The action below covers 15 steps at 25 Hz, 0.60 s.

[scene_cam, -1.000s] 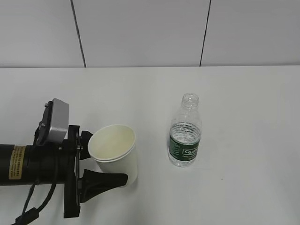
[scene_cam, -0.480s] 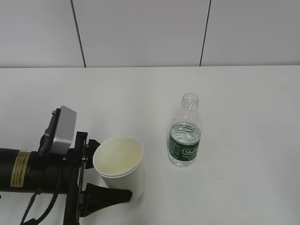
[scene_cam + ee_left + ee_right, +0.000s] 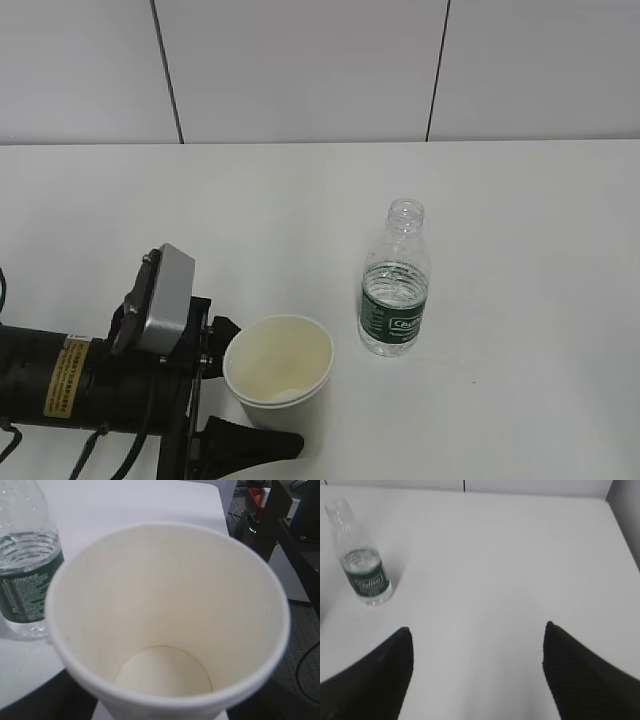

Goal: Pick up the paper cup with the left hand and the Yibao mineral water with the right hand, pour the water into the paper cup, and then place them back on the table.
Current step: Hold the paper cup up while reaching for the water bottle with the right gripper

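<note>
The white paper cup (image 3: 278,368) sits between the fingers of my left gripper (image 3: 264,390), which is shut on it. The left arm with the yellow sticker (image 3: 62,390) reaches in from the lower left. The cup is empty and fills the left wrist view (image 3: 165,625), hiding part of the fingers there. The Yibao mineral water (image 3: 395,282) stands upright on the table (image 3: 520,230), to the right of the cup and apart from it. It has no cap and is partly filled. My right gripper (image 3: 477,630) is open and empty over bare table, with the bottle (image 3: 364,570) far to its upper left.
A white panelled wall (image 3: 300,70) rises behind the table's far edge. In the left wrist view the table's edge shows at the upper right, with dark equipment and cables (image 3: 285,525) on the floor beyond it.
My left gripper has carried the cup to the right and toward the camera, closer to the bottle. The bottle has not moved.
</note>
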Motion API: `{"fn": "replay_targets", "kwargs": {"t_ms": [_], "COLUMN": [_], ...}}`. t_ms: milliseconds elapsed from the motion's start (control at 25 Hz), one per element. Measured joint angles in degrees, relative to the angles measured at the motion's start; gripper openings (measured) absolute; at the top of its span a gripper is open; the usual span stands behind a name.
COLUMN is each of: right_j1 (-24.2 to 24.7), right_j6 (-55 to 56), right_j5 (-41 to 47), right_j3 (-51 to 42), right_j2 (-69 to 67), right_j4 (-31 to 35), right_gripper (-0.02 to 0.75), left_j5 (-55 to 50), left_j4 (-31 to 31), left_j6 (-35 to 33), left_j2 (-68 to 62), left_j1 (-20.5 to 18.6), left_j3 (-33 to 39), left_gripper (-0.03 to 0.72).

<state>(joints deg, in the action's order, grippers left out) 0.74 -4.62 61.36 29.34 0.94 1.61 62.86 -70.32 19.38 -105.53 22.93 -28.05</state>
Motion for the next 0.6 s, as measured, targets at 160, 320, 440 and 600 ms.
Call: {"fn": "replay_targets", "kwargs": {"t_ms": [160,320,440,600], "right_j1": [0.00,0.00,0.00,0.00], "right_j6": [-2.83,-5.67,-8.90,-12.52], "right_j5": [-11.19,-19.65,-24.28,-35.69], "right_j3": [-1.27,-2.91,-3.31,-4.25], "right_j2": [0.00,-1.85,-6.82,-13.72], "right_j4": [1.28,3.06,3.40,3.51], "right_gripper": [0.592,0.592,0.592,0.592], "left_j5": [0.01,-0.06,-0.06,-0.06], "left_j4": [0.07,0.07,0.12,0.49], "left_j6": [0.00,0.00,0.00,0.00], "left_j2": [0.00,0.00,0.00,0.00], "left_j1": [0.00,0.00,0.00,0.05], "left_j3": [0.00,0.00,0.00,0.00], "left_gripper": [0.485,0.485,0.485,0.485]}}
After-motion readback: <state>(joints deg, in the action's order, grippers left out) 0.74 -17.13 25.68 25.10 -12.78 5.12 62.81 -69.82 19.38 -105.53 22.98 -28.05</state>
